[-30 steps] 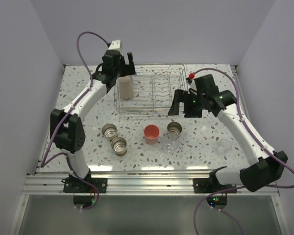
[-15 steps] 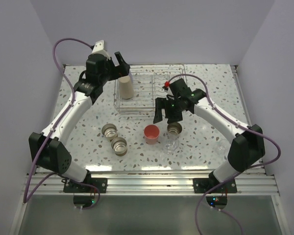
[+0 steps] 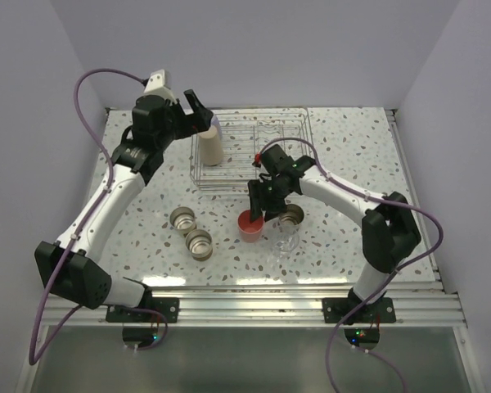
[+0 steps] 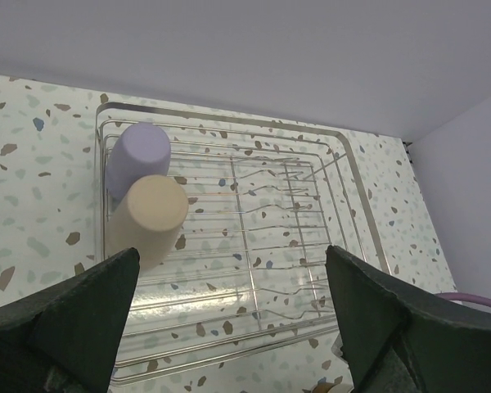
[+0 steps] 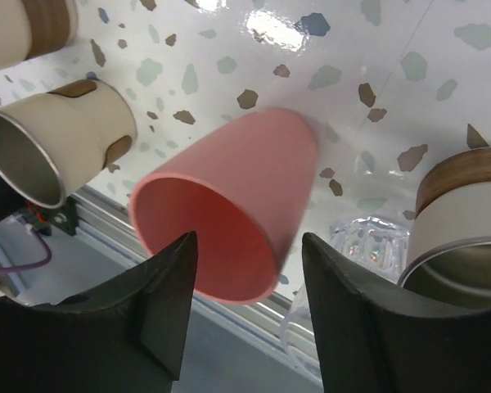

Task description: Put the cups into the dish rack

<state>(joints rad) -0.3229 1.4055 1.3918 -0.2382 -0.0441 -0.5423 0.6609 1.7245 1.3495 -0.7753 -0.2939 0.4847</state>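
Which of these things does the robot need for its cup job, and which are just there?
For the job: dish rack, red cup, tan cup, lavender cup, metal cups, clear cup.
Just there: speckled table, front rail.

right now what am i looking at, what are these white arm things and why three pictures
Two white robot arms, bolted at the table's near edge. One picture looks down from above; the other two come from a camera on each wrist, so the dark shapes there are that arm's own fingers. A wire dish rack holds an upturned tan cup and lavender cup; on the table are three metal cups, a clear cup and a red cup. The left gripper hovers open over the rack, empty. The right gripper straddles the red cup; grip unclear.
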